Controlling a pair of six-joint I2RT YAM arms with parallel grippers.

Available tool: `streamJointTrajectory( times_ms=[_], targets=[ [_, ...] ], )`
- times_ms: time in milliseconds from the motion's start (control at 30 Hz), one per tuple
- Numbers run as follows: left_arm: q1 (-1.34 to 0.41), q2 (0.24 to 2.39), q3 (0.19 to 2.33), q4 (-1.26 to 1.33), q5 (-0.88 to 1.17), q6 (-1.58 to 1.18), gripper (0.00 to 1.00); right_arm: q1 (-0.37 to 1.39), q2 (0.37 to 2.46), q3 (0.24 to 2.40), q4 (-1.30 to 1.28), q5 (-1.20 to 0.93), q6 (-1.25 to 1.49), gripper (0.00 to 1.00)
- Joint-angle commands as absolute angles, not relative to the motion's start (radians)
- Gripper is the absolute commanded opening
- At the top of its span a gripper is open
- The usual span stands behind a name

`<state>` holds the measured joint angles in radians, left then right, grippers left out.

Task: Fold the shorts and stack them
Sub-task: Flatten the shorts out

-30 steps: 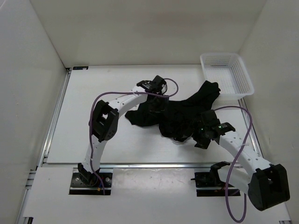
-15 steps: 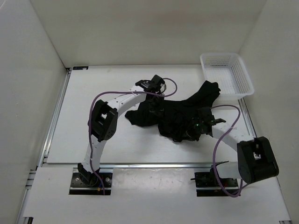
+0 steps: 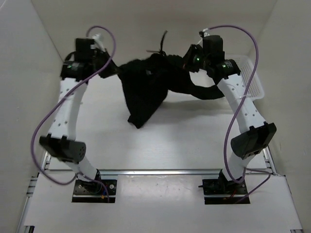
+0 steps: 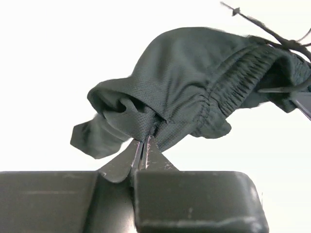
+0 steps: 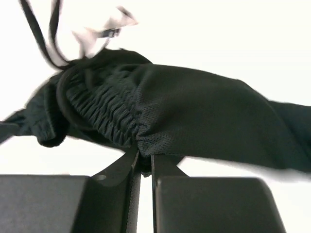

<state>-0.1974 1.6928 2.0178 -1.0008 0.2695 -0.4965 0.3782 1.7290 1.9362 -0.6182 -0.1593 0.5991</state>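
**Above the worktop (image 3: 184,141), two tools hold black shorts (image 3: 150,90) in the air**

Seen from overhead, both arms reach high toward the back wall. The left tool (image 3: 112,72) pinches one end of the waistband and the right tool (image 3: 187,60) pinches the other. The shorts stretch between them, clear of the worktop. A loose fold of fabric hangs down in the middle to a point, and one leg trails off to the right under the right arm. A thin drawstring (image 3: 163,42) sticks up from the waistband.

From the left wrist, the jaws are closed tight on a bunch of fabric just beside the gathered elastic. From the right wrist, the jaws stand narrow, gripping fabric just under the elastic.

A white mesh basket (image 3: 256,82) sits at the far right, partly hidden behind the right arm.
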Motion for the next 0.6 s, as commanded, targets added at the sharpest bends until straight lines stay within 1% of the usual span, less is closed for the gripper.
streamJointTrajectory(
  times_ms=[0,67,133,167,200,233,300,333,367,400,433,467,500,533,567],
  targets=[
    [-0.181,1.496,2.037,-1.051,0.291,-0.479,0.10,0.437,1.738,2.075,-0.733,-0.201,0.503,0.00],
    [-0.181,1.424,1.987,-1.051,0.316,-0.479,0.10,0.472,1.721,2.062,-0.733,-0.192,0.491,0.00],
    [-0.214,1.376,1.925,-1.042,0.327,-0.479,0.10,0.491,1.662,1.962,-0.715,-0.146,0.480,0.00],
    [-0.230,1.352,1.837,-1.025,0.336,-0.488,0.10,0.502,1.637,1.913,-0.715,-0.121,0.480,0.00],
    [-0.248,1.295,1.778,-1.011,0.345,-0.498,0.10,0.502,1.579,1.799,-0.697,-0.098,0.480,0.00],
    [-0.288,1.266,1.641,-0.961,0.359,-0.530,0.10,0.502,1.551,1.740,-0.675,-0.053,0.480,0.00],
    [-0.343,1.205,1.504,-0.911,0.382,-0.570,0.10,0.476,1.487,1.589,-0.651,-0.003,0.491,0.00],
    [-0.412,1.204,1.443,-0.887,0.382,-0.590,0.15,0.445,1.477,1.559,-0.640,0.018,0.491,0.00],
    [-0.443,1.204,1.342,-0.853,0.373,-0.627,0.23,0.422,1.477,1.540,-0.640,0.031,0.500,0.10],
    [-0.471,1.222,1.307,-0.853,0.373,-0.638,0.47,0.373,1.486,1.528,-0.640,0.031,0.500,0.22],
    [-0.507,1.244,1.287,-0.853,0.373,-0.638,0.62,0.350,1.496,1.519,-0.649,0.019,0.500,0.40],
    [-0.520,1.267,1.278,-0.853,0.373,-0.628,0.71,0.328,1.505,1.519,-0.658,0.006,0.500,0.58],
    [-0.520,1.296,1.278,-0.853,0.373,-0.627,0.76,0.301,1.525,1.531,-0.675,-0.006,0.491,0.84],
    [-0.520,1.296,1.287,-0.853,0.373,-0.615,0.95,0.301,1.525,1.542,-0.705,-0.006,0.491,0.88],
    [-0.529,1.296,1.310,-0.865,0.348,-0.615,1.00,0.301,1.525,1.542,-0.706,0.014,0.491,0.90]
  ],
)
